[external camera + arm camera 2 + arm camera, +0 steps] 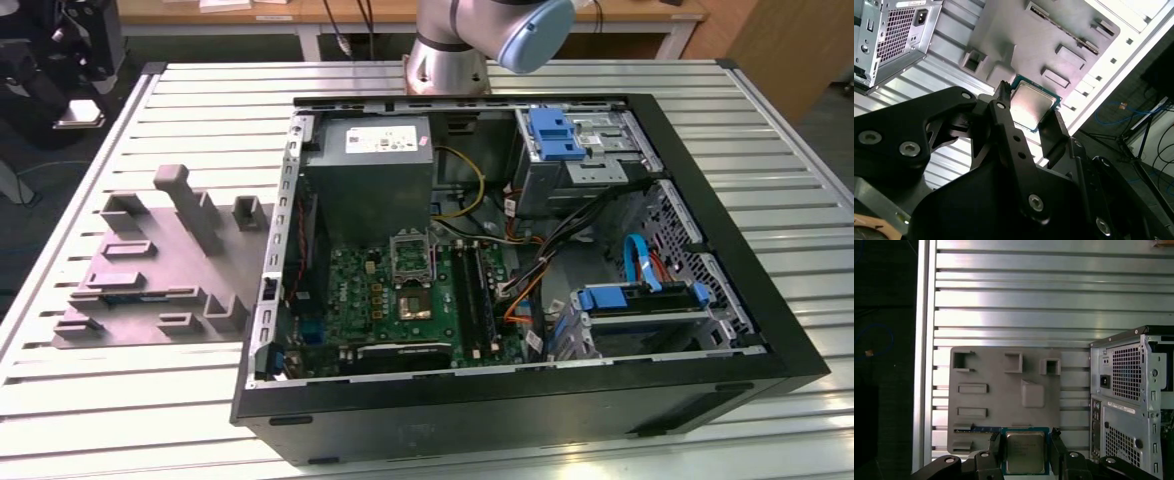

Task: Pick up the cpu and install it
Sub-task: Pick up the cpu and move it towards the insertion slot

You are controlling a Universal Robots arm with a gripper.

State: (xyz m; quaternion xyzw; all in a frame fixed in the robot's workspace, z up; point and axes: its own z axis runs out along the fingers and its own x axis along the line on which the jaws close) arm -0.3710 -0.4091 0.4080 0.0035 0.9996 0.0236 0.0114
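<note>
The cpu [1025,452], a small square chip with a pale silver top and green edge, sits between my gripper's [1025,449] two black fingers [995,445], which are shut on its opposite sides. In the second wrist view the cpu [1032,104] is held in the gripper [1030,114] well above the grey moulded fixture [1054,35]. The fixture [1004,390] lies below the chip on the slatted table. On the motherboard in the open computer case, the dark socket frame [410,255] stands open.
The black computer case [507,400] lies open on the slatted metal table [134,400], to the exterior view's right of the fixture [160,270]. Inside are a grey power-supply box [374,170], cables and blue-tabbed drive bays [641,300]. The arm's base [454,50] stands behind the case.
</note>
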